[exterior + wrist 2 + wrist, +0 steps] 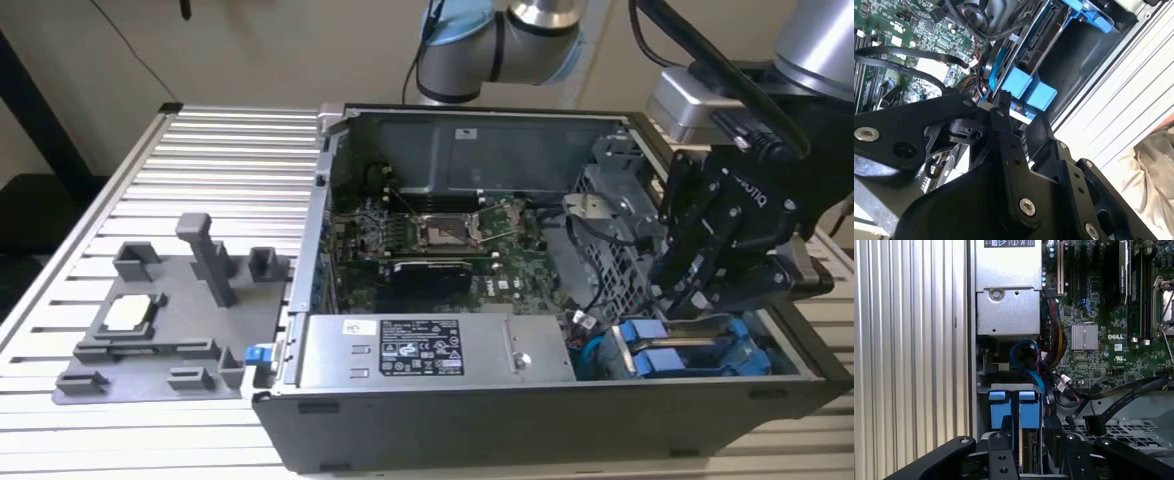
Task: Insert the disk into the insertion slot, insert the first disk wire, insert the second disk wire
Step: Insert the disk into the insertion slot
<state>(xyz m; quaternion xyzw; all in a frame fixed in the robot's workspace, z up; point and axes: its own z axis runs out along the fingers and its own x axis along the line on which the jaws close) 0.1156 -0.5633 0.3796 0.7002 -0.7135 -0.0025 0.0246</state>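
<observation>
1. The disk (697,358) stands on edge in the slot (1004,387), in the case corner on the exterior view's right. It is just beside the power supply (400,350).
2. In the exterior view its long axis runs along the case's near wall. The blue tab end faces the power supply.
3. The gripper (674,315) hangs straight above that tab end, so the disk lies directly below the jaws, tabs first.
4. The jaws stand free of the tabs. In both wrist views the blue tabs are in plain view.
5. The first wrist view looks down the gripper (1031,442) onto the disk's (1004,415) thin edge. It also shows a blue cable (1024,351) looping by the power supply and a black cable (1095,424) with its plug lying loose on the cage.
6. The second wrist view shows the disk (1029,92) from the side, running away from the gripper (1021,112) into the bay.
7. The exterior view shows the desk (200,160) and a grey fixture (160,330) right beside the case.
</observation>
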